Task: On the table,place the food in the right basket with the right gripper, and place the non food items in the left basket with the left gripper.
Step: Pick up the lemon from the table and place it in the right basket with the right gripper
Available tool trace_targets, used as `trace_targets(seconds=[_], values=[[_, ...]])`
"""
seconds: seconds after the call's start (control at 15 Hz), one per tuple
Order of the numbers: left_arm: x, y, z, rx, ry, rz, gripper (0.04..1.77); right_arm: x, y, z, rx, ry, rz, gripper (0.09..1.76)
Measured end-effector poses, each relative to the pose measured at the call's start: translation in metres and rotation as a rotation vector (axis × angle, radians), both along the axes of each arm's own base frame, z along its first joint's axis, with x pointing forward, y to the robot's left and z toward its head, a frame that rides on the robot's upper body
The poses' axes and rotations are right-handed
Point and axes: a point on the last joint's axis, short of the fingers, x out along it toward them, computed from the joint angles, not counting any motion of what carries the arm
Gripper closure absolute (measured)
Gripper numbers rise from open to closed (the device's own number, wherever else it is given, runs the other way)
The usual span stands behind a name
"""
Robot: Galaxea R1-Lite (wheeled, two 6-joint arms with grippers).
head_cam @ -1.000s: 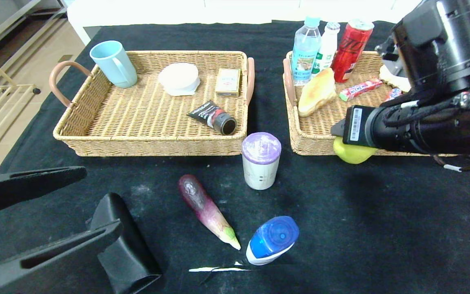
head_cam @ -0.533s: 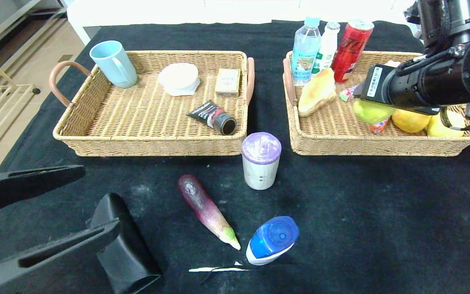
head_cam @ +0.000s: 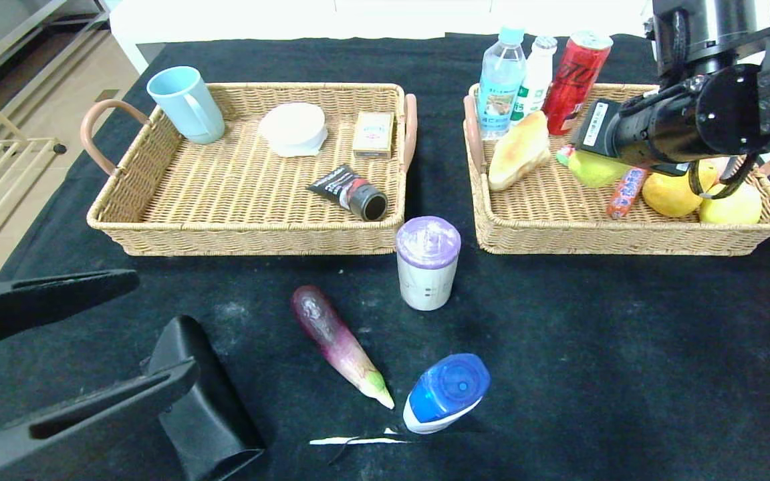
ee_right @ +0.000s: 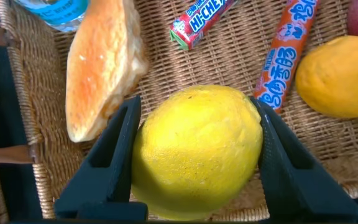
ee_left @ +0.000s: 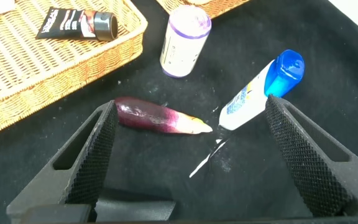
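The right tool is clenched on a yellow-green lemon, held over the middle of the right basket; beside the lemon lie a bread roll, an orange candy stick and a yellow fruit; the left tool hangs released over the bench, well apart from that basket, above an eggplant and a blue-capped bottle
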Motion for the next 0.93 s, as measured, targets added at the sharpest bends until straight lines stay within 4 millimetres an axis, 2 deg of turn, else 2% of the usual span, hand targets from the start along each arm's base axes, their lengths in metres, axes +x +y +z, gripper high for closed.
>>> trace_targets(seconds=[0.27,0.53,0.93], values=[[-0.0001,0.0001,0.0002,0.000,-0.001,0.000,0.09,0.0030,0.0003,-0.0017,-0.002,0.001,-0.002,0.65],[0.0000,0.0001,-0.0003,0.001,0.000,0.000,0.09,0.0036,0.0007,-0.0023,-0.001,0.003,-0.002,0.44],[0.0003,-0.0002,-0.0008,0.003,0.002,0.000,0.09,-0.0013,0.0009,0.0010,-0.001,-0.001,0.004,0.28]])
